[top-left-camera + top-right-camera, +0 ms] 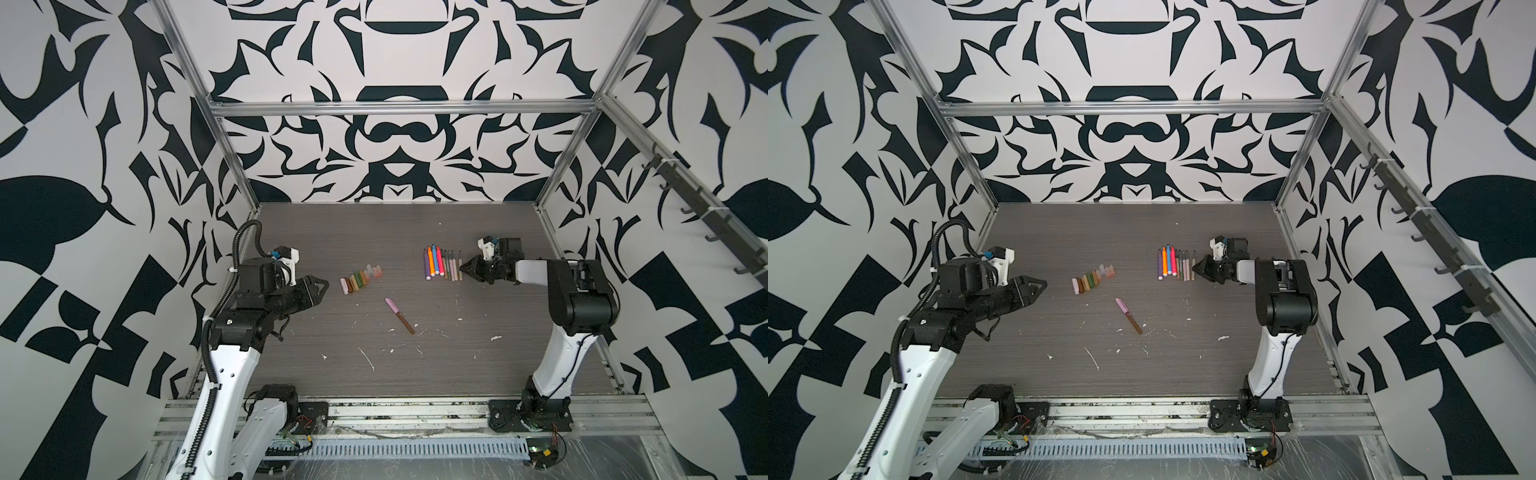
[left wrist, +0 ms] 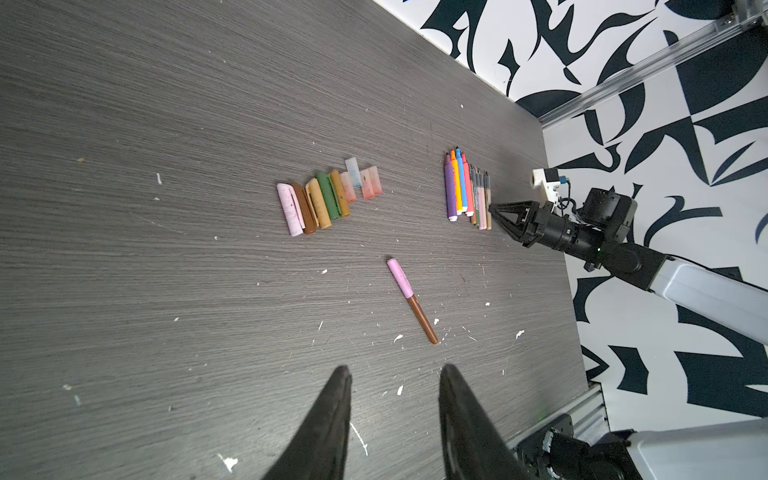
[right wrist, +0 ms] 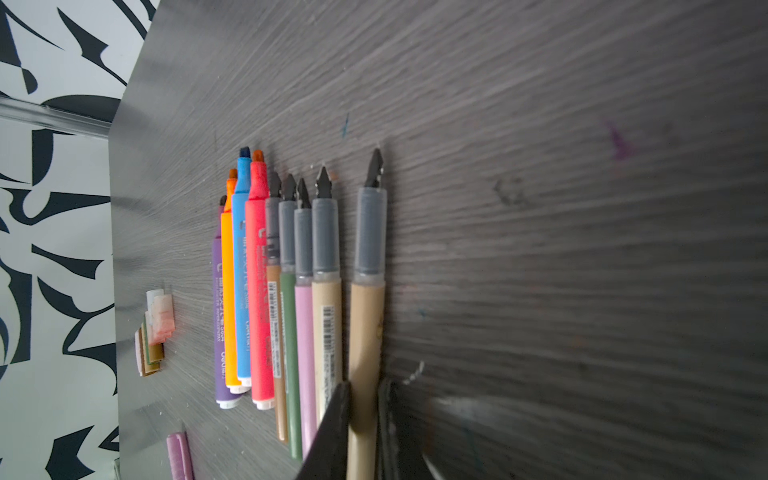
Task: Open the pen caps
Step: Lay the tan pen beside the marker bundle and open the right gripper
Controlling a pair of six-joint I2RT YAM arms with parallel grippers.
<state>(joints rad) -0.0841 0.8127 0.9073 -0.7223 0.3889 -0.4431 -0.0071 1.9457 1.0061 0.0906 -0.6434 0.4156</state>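
Several loose pen caps (image 1: 360, 279) lie side by side left of centre, seen in both top views (image 1: 1094, 279) and the left wrist view (image 2: 328, 199). Several uncapped pens (image 1: 440, 264) lie in a row to the right (image 3: 266, 291). The outermost is a tan pen (image 3: 368, 324); my right gripper (image 3: 365, 384) is shut on its rear end, low at the table (image 1: 462, 270). One brown pen with a lilac cap (image 1: 399, 314) lies alone in the middle (image 2: 411, 299). My left gripper (image 2: 392, 370) hovers open and empty left of the caps (image 1: 326, 286).
White flecks of debris (image 1: 368, 357) dot the grey wood-grain table (image 1: 332, 232). Aluminium frame rails (image 1: 552, 232) and patterned walls close in the sides and back. A slotted cable duct (image 1: 415, 449) runs along the front by the arm bases.
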